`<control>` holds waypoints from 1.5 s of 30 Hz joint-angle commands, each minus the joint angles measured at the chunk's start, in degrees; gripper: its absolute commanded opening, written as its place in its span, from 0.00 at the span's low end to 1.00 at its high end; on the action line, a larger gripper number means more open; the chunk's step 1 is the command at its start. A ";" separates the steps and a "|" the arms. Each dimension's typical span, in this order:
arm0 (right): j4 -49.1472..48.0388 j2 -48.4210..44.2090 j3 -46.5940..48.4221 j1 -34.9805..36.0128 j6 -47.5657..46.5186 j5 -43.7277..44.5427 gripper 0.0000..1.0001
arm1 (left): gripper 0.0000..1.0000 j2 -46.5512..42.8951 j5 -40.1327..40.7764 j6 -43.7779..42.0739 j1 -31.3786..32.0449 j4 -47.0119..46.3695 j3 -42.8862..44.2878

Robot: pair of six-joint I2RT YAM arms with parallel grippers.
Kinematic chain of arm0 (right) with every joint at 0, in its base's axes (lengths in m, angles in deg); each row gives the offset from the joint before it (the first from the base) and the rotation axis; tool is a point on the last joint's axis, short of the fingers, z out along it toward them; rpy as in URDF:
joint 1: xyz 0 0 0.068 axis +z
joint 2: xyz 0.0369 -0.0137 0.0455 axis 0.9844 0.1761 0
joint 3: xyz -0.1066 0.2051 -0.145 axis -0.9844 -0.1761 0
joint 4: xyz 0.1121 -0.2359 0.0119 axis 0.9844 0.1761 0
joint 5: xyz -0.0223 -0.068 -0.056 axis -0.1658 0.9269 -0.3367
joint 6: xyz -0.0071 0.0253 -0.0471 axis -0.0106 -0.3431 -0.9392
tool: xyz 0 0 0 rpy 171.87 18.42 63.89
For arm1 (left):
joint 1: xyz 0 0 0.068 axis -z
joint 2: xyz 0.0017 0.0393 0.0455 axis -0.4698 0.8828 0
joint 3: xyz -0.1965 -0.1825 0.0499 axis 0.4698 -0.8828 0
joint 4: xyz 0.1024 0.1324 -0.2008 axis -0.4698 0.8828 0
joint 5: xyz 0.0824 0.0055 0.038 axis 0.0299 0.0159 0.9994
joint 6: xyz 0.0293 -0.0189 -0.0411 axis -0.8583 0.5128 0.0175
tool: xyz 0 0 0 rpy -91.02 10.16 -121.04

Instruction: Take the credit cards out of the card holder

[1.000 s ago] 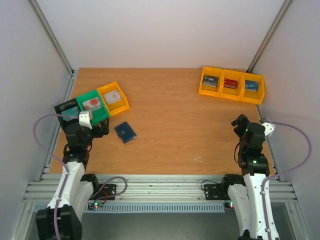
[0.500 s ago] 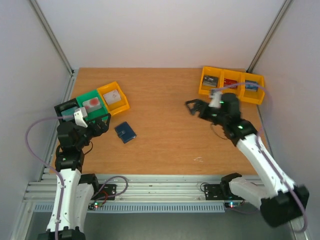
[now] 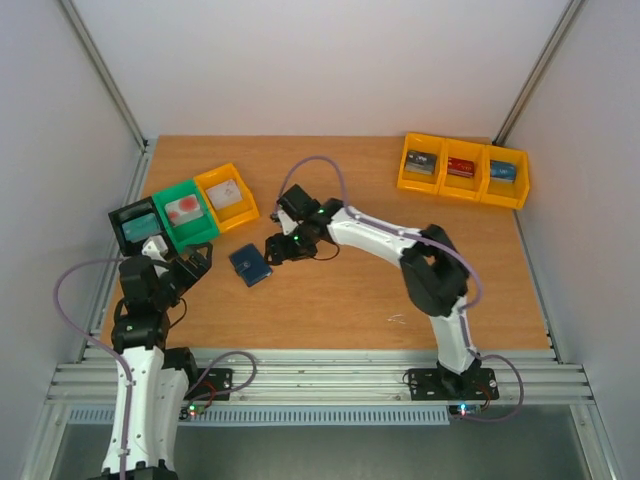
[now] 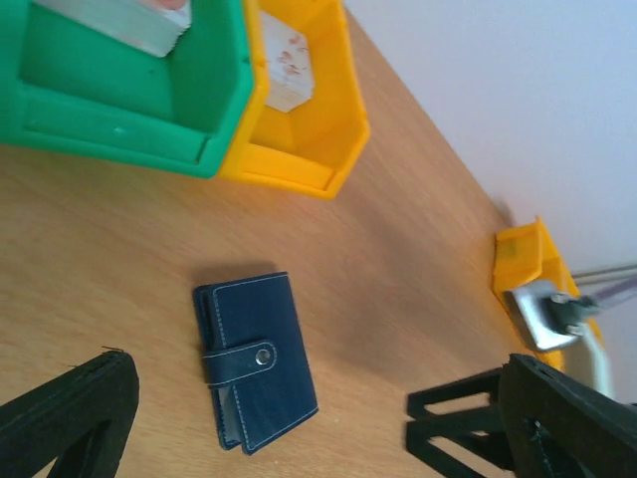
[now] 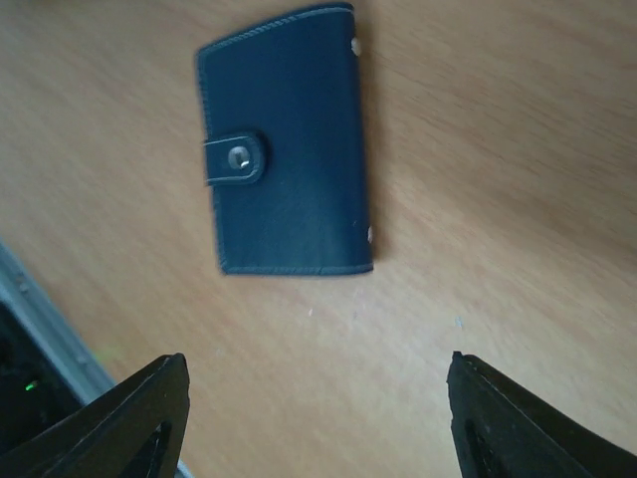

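The card holder (image 3: 250, 264) is a navy wallet lying flat on the table, closed by its snap strap. It shows in the left wrist view (image 4: 254, 363) and the right wrist view (image 5: 287, 144). The credit cards are hidden inside it; a pale sliver shows at its open edge, card or lining I cannot tell. My right gripper (image 3: 272, 248) reaches across the table and hovers just right of the wallet, jaws partly open and empty (image 5: 318, 398). My left gripper (image 3: 190, 262) is open and empty, left of the wallet and apart from it (image 4: 269, 398).
A black bin (image 3: 135, 225), a green bin (image 3: 185, 212) and a yellow bin (image 3: 228, 195) stand in a row just behind the wallet, each holding small items. Three yellow bins (image 3: 462, 168) stand at the back right. The right arm spans the table's middle.
My right arm has swung from the right side across the table to the wallet. My left gripper has drawn back slightly toward the near edge. The wallet has not moved.
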 commanded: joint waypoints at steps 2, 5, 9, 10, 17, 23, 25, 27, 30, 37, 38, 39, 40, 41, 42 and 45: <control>5.09 11.26 11.18 1.35 -1.42 -5.37 0.71 | 0.99 -0.66 2.91 2.54 -0.51 1.32 -0.97; 8.65 16.73 15.80 2.15 -2.80 -7.45 0.65 | 0.99 -0.78 3.06 3.05 -0.44 0.94 -1.51; 8.14 19.02 15.40 2.54 -2.63 -8.34 0.59 | 0.99 -1.61 3.50 3.89 -0.43 0.51 -2.19; 7.84 19.25 14.93 2.54 -2.50 -7.75 0.59 | 0.99 -1.81 3.49 4.09 -0.46 0.49 -2.31; 6.66 22.60 15.29 2.54 -3.38 -5.31 0.53 | 1.00 -2.57 3.14 5.09 -0.44 -0.08 -3.07; 7.29 24.83 18.65 2.54 -3.65 -3.25 0.41 | 0.99 -2.52 3.15 5.36 -0.43 -0.19 -3.14; 7.01 25.08 19.31 2.53 -3.84 -2.88 0.37 | 0.99 -2.57 3.17 5.43 -0.44 -0.29 -3.24; 6.76 25.35 19.62 2.48 -3.95 -2.50 0.29 | 0.99 -2.86 3.30 5.60 -0.51 -0.32 -3.31; 6.77 25.66 19.82 2.30 -4.13 -2.28 0.15 | 0.99 -3.48 3.48 5.58 -0.51 -0.14 -3.23; 10.51 19.09 20.09 1.93 -12.10 -2.04 0.01 | 0.99 -2.19 2.12 5.76 -0.75 -1.21 -2.92; 11.34 16.96 19.49 1.93 -14.69 -1.65 0.01 | 0.99 -2.15 0.68 5.73 -0.80 -2.17 -2.81; 12.21 14.26 18.52 1.93 -17.23 -0.49 0.01 | 0.99 -1.95 -1.14 5.36 -0.86 -3.41 -2.60; 12.91 11.45 17.10 1.93 -19.94 0.73 0.01 | 0.99 -1.81 -3.22 5.10 -0.88 -5.19 -2.30; 13.49 8.33 15.44 1.93 -22.82 2.34 0.01 | 0.99 -1.38 -5.22 4.55 -0.87 -6.97 -1.88; 14.02 4.74 13.31 1.93 -25.50 3.95 0.01 | 0.99 -0.98 -7.89 3.91 -0.88 -9.73 -1.22; 14.25 -6.72 6.62 1.93 -33.59 8.74 0.01 | 0.99 0.67 -18.27 -1.88 -0.80 -19.73 2.34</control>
